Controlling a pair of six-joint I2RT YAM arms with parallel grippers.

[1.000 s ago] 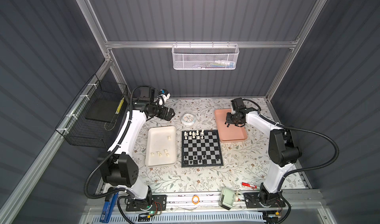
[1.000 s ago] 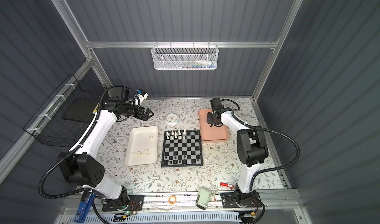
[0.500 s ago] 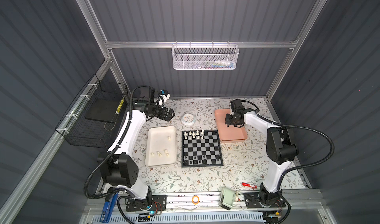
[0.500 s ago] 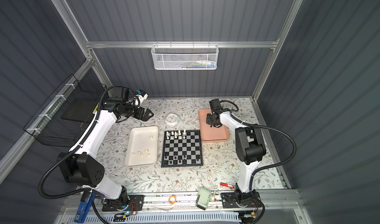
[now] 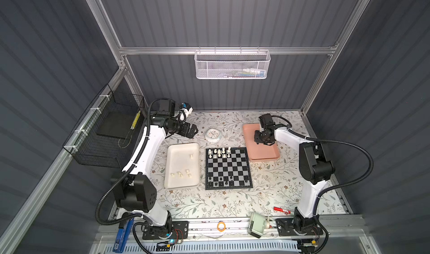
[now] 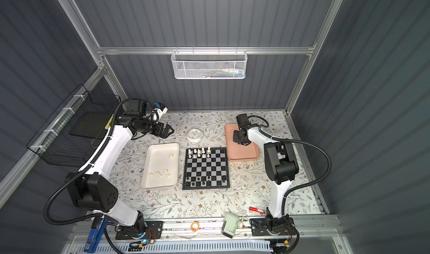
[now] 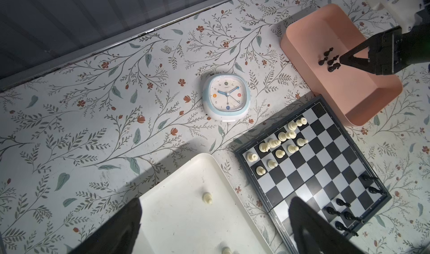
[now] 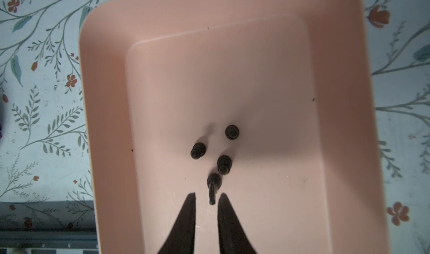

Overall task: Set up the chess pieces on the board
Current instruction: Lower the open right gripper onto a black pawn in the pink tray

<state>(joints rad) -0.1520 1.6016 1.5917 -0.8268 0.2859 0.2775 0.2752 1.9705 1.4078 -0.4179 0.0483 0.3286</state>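
The board (image 5: 228, 169) lies mid-table, with cream-white chess pieces (image 5: 219, 152) on its far rows and black ones (image 5: 223, 179) on its near rows. More white pieces (image 5: 181, 174) lie in the white tray (image 5: 168, 166). Several black pieces stand in the pink tray (image 8: 279, 101). My right gripper (image 8: 207, 195) hangs low over that tray, jaws narrowly apart. The top of the nearest black piece (image 8: 214, 185) reaches between its tips without being clamped. My left gripper (image 5: 194, 131) hovers wide open beyond the white tray's far edge, holding nothing.
A small clock (image 5: 213, 134) sits beyond the board, between the two trays. A red marker (image 5: 281, 210), a small green device (image 5: 257, 223) and an orange ring (image 5: 221, 226) lie near the front edge. A wire basket (image 5: 109, 134) hangs on the left wall.
The right arm has shifted slightly over the pink tray and its jaws have drawn a little closer together. The left arm has not moved.
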